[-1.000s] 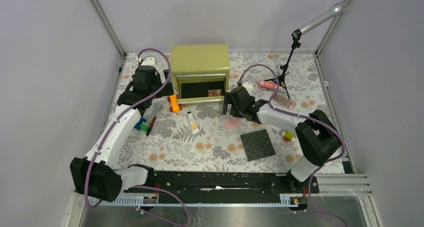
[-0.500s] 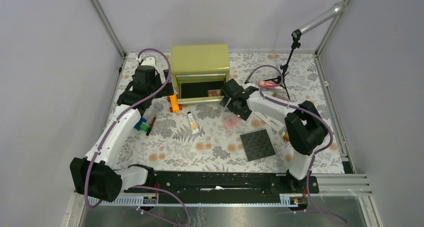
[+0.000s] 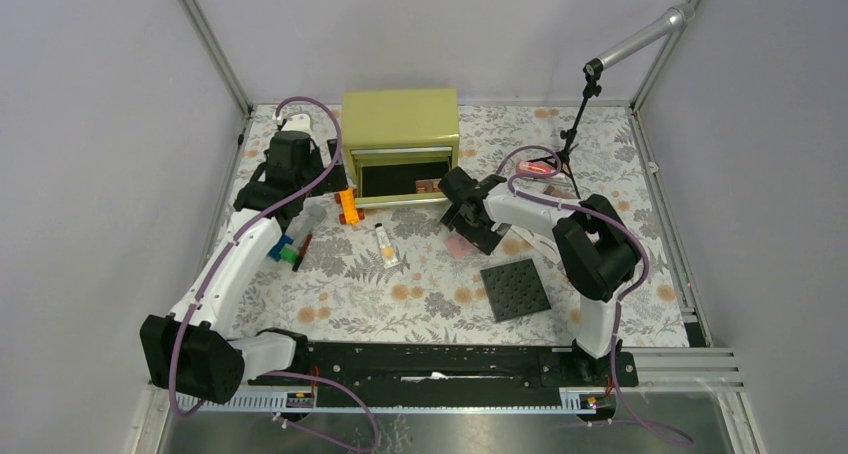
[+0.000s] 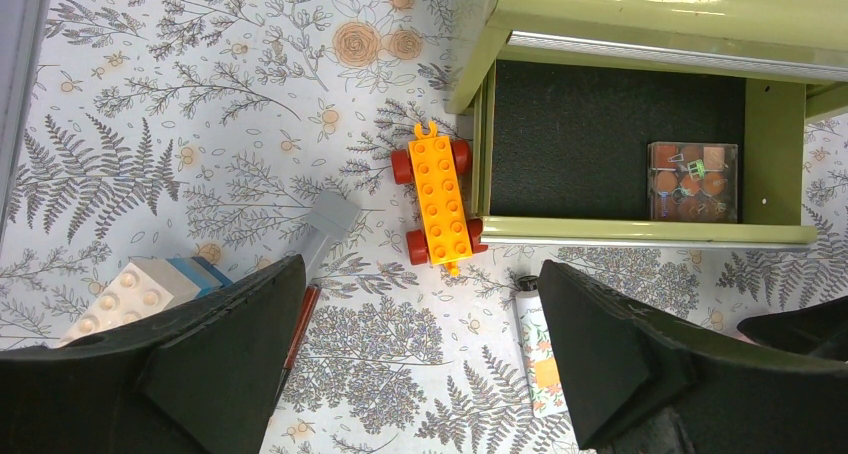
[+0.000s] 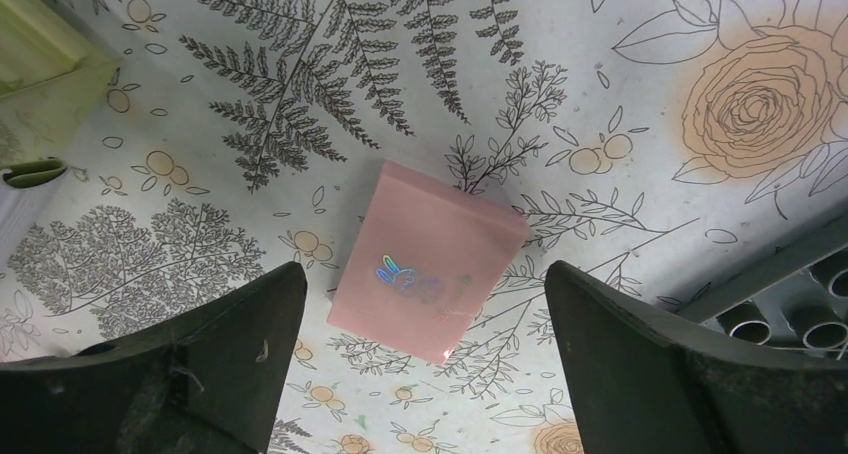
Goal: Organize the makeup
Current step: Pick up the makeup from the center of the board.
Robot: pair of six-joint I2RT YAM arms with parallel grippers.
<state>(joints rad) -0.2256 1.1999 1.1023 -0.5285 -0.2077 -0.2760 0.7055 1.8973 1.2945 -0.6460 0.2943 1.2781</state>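
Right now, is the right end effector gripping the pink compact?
No, the pink compact lies on the floral cloth, untouched between the open fingers of the right end effector.

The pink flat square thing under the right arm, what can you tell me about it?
The pink compact is a thin, matte slab with sharp corners and a small shimmering rabbit-like mark at its middle. It lies flat, askew, on the flowered tablecloth, nothing else touching it. The right arm's jaws stand open on either side, not gripping it.

Pink compact (image 5: 425, 274), holographic mark; orange car (image 4: 438, 202), red wheels; olive box (image 3: 400, 124); floral cloth (image 4: 200, 94).
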